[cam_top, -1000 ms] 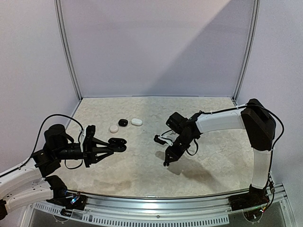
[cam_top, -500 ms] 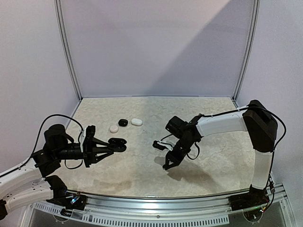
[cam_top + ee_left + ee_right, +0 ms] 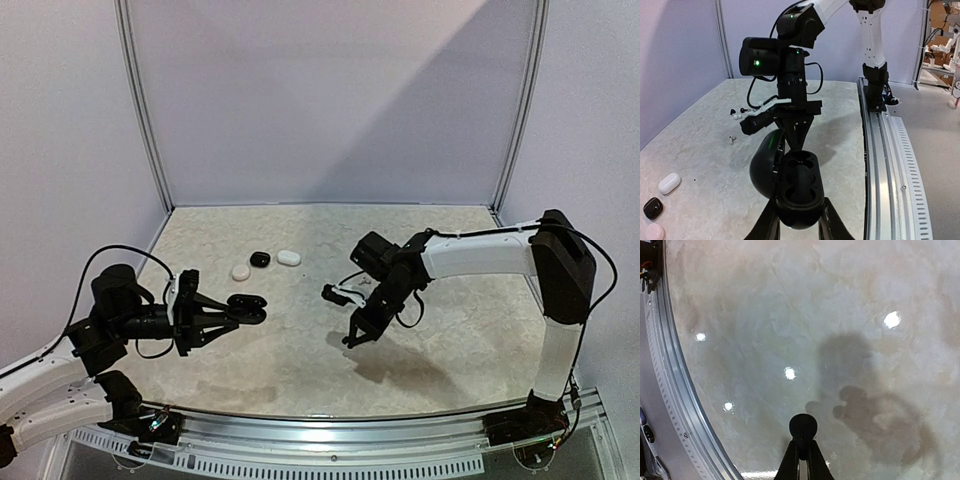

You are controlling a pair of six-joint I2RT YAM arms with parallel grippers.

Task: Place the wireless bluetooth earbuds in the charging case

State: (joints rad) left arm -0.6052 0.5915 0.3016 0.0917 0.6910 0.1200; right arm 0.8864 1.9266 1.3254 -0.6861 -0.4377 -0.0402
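**A:** Right pincer (image 3: 803, 439)?

**B:** Clenched on one black earbud (image 3: 803, 426), tips pointing down over bare bench (image 3: 765, 315).

**A:** Case?

**B:** The open black case (image 3: 799, 182) is grasped in the left pincer (image 3: 799, 207), off the bench. Its lid (image 3: 764, 167) hangs to one side. Both wells face up and look empty.

**A:** Geometry?

**B:** In the top view the case lies left of the right pincer, with a clear gap between them. Its long axis runs along the left pincer's line, pointing at the right arm. The right arm has the bud, so it's the mover.

**A:** Next?

**B:** My guess is the right arm carries the bud left, over a well, then down, while the left just holds. The bud's orientation in the grip can't be read.

**A:** Anything else?

**B:** There are loose buds (image 3: 732, 114) on the bench beyond the right arm, and three spare cases (image 3: 260, 259) behind the left pincer.
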